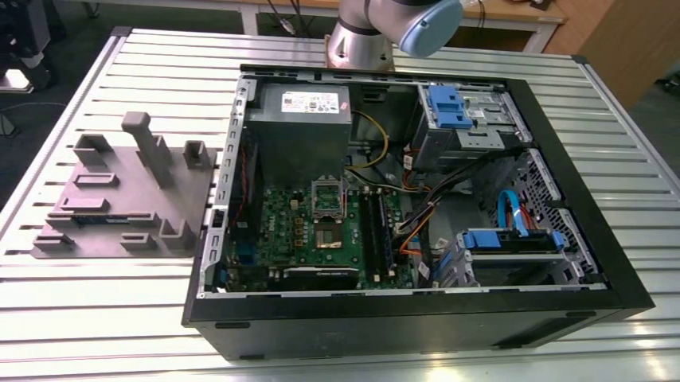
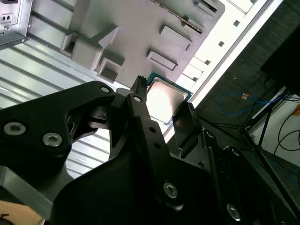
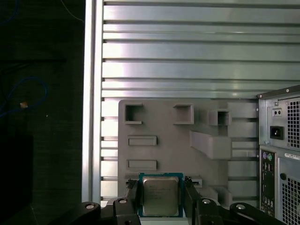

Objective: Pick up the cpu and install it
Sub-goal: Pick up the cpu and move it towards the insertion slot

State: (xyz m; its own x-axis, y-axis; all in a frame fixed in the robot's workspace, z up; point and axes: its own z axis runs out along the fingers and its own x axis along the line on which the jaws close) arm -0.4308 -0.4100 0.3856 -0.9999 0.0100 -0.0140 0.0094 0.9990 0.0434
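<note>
The cpu [image 3: 160, 198], a small square chip with a silver-grey metal top and a green rim, sits between the two black fingers of my gripper [image 3: 161, 186], which is shut on its opposite edges. The second wrist view shows the same cpu [image 2: 165, 99] clamped in the gripper [image 2: 163, 97]. I hold it in the air, well above the grey fixture plate [image 3: 206, 117] on the slatted table. In the exterior view, the green motherboard [image 1: 279, 213] lies inside the open computer case [image 1: 574, 239], and its socket [image 1: 327, 235] has the metal frame [image 1: 326, 193] flipped up.
The grey fixture plate [image 1: 117, 199] with raised blocks stands at the exterior view's left of the case. Inside the case are a grey power supply [image 1: 302, 111], blue drive brackets [image 1: 451, 103] and loose cables [image 1: 420, 219]. The case's rear panel [image 3: 281, 154] stands beside the plate. The arm's base [image 1: 361, 40] is behind the case.
</note>
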